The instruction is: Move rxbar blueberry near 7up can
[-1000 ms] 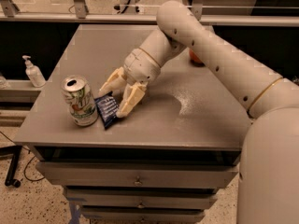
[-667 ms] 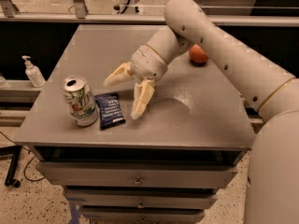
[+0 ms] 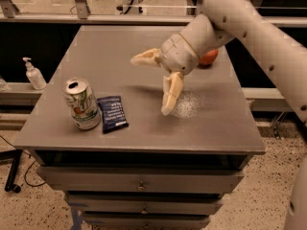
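Camera view: the gripper (image 3: 149, 86) is seen over the middle of the table (image 3: 110, 47), carried on an arm (image 3: 249, 28) that comes in from the right. Its two fingers are spread wide and nothing is held between them; one finger (image 3: 146, 58) is pointed left, the other (image 3: 170, 94) is angled down toward the near edge, and whether its tip touches the tabletop cannot be told. The rxbar (image 3: 112, 113) is laid flat on the near left part of the table, well apart from the gripper and to its left. It is placed just right of the can (image 3: 81, 103), with its long edge close against the can's base. The can is stood upright, its silver top turned up. A pale speckled patch (image 3: 189, 104) is seen on the tabletop just right of the lower fingertip. An orange object (image 3: 208, 57) is partly hidden behind the arm on the far right. A pump bottle (image 3: 33, 74) is stood on a lower ledge left of the table. Drawers (image 3: 139, 181) are seen under the tabletop.
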Robot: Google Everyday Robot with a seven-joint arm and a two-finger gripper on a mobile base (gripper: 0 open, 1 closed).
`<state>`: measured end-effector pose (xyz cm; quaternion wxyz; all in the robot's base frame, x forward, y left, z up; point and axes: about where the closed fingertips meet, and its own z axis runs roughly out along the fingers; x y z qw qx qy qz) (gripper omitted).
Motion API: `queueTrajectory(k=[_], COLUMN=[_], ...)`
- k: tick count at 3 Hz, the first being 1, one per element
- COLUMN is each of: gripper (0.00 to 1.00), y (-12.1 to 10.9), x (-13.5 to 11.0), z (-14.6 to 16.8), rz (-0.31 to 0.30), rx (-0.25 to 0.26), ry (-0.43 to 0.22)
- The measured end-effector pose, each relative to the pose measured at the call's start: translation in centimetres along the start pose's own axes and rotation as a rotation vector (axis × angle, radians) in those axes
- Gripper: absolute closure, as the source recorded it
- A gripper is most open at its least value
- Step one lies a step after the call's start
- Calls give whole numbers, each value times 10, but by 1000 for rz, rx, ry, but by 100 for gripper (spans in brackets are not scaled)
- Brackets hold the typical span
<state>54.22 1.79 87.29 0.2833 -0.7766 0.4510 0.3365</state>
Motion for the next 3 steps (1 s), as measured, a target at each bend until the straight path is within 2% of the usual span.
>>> queueTrajectory(k=[1, 2, 3], gripper=[0, 0, 0], y=[11, 31, 29], x=[17, 39, 54], z=[-55, -115, -142], rz=[84, 211, 235], rx=[220, 482, 597], ry=[5, 9, 22])
